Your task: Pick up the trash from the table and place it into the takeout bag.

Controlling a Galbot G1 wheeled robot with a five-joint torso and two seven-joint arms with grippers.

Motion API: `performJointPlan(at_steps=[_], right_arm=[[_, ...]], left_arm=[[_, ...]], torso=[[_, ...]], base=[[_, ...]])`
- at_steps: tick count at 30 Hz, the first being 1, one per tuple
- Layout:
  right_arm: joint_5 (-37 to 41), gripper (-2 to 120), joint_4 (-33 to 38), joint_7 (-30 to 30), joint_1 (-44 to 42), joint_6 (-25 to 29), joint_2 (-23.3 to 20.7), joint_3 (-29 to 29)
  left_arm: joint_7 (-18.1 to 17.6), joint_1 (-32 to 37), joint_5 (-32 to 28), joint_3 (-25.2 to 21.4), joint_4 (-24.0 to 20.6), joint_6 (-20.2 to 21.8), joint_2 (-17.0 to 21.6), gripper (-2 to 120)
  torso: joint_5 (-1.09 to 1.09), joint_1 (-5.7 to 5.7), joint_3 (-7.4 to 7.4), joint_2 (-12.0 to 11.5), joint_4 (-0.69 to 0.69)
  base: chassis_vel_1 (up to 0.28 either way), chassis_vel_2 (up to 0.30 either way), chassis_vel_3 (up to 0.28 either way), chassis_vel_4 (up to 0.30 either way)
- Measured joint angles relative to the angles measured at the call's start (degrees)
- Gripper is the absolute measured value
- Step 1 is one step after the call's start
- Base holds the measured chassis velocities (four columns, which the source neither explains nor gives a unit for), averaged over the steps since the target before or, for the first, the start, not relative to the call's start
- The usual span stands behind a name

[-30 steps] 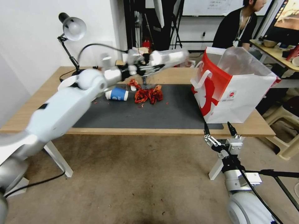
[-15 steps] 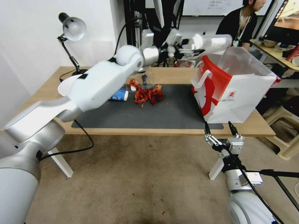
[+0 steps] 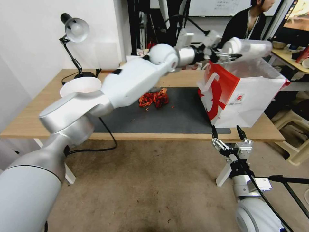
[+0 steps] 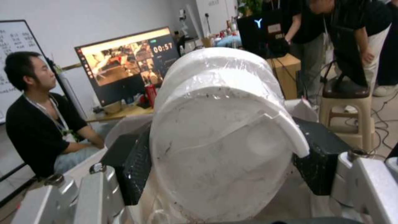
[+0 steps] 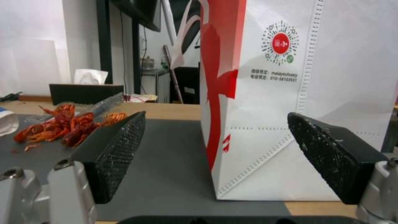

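Note:
My left arm reaches across the table (image 3: 35, 112) to the takeout bag (image 3: 248, 100). Its gripper (image 3: 230, 54) is shut on a clear white-lidded cup (image 3: 249, 47), held on its side just above the bag's open top. The left wrist view has the cup (image 4: 219, 124) clamped between the black pads (image 4: 132, 168). A heap of red scraps (image 3: 154, 97) lies on the dark mat (image 3: 167, 119). At the table's front edge, above the level of its top, near the bag, my right gripper (image 3: 227, 133) stands open and holds nothing. In the right wrist view it (image 5: 215, 155) faces the bag (image 5: 282, 93).
A desk lamp (image 3: 75, 30) and a white round dish (image 3: 80, 86) stand at the table's back left. A beige plastic stool (image 3: 296, 129) and another desk (image 3: 286, 54) are to the right of the bag. Open floor lies in front of the table.
My left arm has swung right and upward with the cup, from above the red scraps to over the bag's open top. The right arm has stayed put.

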Motion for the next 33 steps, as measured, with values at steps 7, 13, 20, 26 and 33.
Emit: performJointPlan(at_steps=[7, 13, 20, 26, 33], right_arm=[[0.06, 88, 0.46, 0.0, -0.34, 0.11, 0.05, 0.21], [0.07, 88, 0.51, 0.0, -0.43, 0.13, 0.15, 0.22], [0.06, 88, 0.61, -0.01, -0.47, 0.13, 0.21, 0.21], [0.06, 88, 0.61, -0.02, -0.46, 0.14, 0.25, 0.25], [-0.2, 88, 0.58, -0.04, -0.61, 0.14, 0.83, 0.25]], left_arm=[[-0.59, 0.4, 1.41, 0.52, 1.13, -0.3, -0.12, 75], [-0.68, 0.69, 1.3, 0.53, 0.44, -0.33, 0.64, 96], [-0.99, 0.94, 0.72, -0.22, -0.03, -0.35, 1.13, 100], [-3.59, 2.61, -1.33, -3.48, -2.36, -0.78, 3.64, 100], [-6.43, 6.87, -2.85, -7.11, -5.25, -1.87, 10.38, 100]], torso=[[-0.01, 0.0, 0.0, 0.0, 0.01], [-0.02, 0.0, 0.0, 0.0, 0.02], [-0.02, 0.0, 0.0, 0.0, 0.01], [-0.02, 0.0, 0.0, 0.0, -0.02], [-0.04, 0.0, 0.0, 0.0, 0.03]], base=[[0.0, 0.0, 0.0, 0.0], [0.0, 0.0, 0.0, 0.0], [0.0, 0.0, 0.0, 0.0], [0.0, 0.0, 0.0, 0.0], [0.0, 0.0, 0.0, 0.0]])
